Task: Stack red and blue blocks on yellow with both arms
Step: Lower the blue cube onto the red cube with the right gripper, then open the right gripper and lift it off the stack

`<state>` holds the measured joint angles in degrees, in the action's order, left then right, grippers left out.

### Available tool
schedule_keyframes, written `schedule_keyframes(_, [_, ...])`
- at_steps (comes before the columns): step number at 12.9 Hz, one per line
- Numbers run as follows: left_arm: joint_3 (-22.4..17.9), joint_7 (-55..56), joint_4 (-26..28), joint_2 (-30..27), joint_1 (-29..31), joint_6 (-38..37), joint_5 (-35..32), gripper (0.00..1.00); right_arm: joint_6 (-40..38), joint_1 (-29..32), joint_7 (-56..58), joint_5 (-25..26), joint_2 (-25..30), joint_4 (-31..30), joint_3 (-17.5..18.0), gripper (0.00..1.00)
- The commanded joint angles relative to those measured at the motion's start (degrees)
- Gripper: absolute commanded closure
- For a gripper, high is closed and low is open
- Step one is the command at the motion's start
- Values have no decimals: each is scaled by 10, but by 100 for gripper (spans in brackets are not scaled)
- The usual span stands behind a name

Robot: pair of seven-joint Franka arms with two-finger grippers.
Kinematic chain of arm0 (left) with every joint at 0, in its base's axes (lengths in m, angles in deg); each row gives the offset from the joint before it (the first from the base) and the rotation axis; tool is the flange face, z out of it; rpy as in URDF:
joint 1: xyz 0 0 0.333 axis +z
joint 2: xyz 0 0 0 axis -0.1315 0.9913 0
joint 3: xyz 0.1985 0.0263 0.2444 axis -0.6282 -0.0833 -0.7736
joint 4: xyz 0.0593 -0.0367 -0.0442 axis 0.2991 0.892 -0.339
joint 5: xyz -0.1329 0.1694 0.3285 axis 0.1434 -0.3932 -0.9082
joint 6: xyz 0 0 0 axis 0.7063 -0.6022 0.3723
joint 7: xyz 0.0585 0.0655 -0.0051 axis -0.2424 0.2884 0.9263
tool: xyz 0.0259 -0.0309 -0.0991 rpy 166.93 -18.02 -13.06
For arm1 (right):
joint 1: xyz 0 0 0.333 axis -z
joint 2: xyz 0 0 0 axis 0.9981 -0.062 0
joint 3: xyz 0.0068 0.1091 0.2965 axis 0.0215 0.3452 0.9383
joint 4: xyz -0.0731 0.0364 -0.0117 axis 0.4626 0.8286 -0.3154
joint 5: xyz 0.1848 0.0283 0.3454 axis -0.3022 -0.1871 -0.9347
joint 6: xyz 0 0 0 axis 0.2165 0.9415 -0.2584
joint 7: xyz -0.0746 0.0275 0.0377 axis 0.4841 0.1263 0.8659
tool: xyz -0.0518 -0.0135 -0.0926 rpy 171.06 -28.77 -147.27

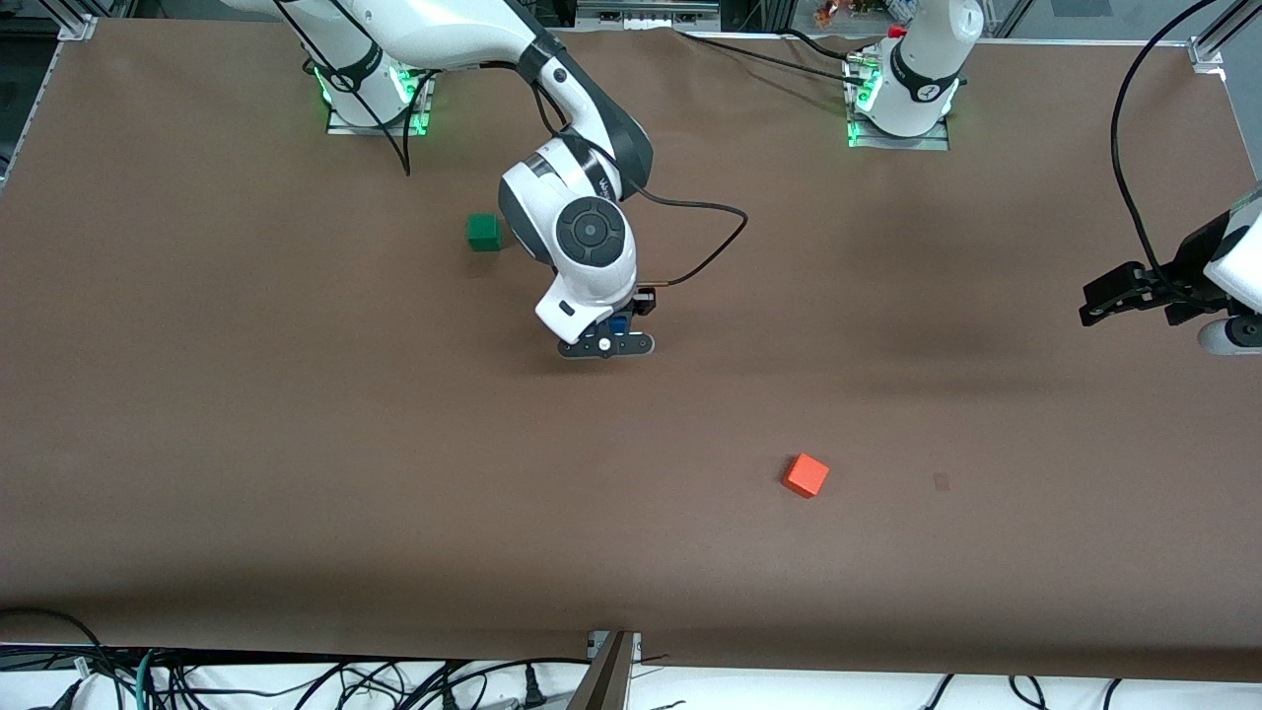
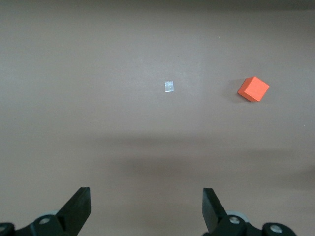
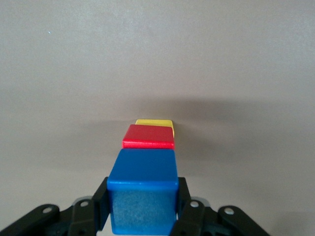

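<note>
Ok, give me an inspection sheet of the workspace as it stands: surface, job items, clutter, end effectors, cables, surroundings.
Surface: brown table, one small pale mark.
Job's things: blue block held above red block, which sits on yellow block.
Clutter: orange cube nearer the front camera; green cube beside the right arm.
End effectors: right end effector starting to open on blue block over the stack; left end effector open, waiting at the left arm's end of the table.
Cables: black cable trailing from right wrist.
Surroundings: loose wires along the table's near edge.
</note>
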<state>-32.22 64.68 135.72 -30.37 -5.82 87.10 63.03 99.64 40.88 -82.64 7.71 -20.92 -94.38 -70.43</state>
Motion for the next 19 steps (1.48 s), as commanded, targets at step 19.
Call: schedule_keyframes(19, [1,-9,-17,7,-2,-6,-6,0,-262,55,136,3,445,-188,-182,0])
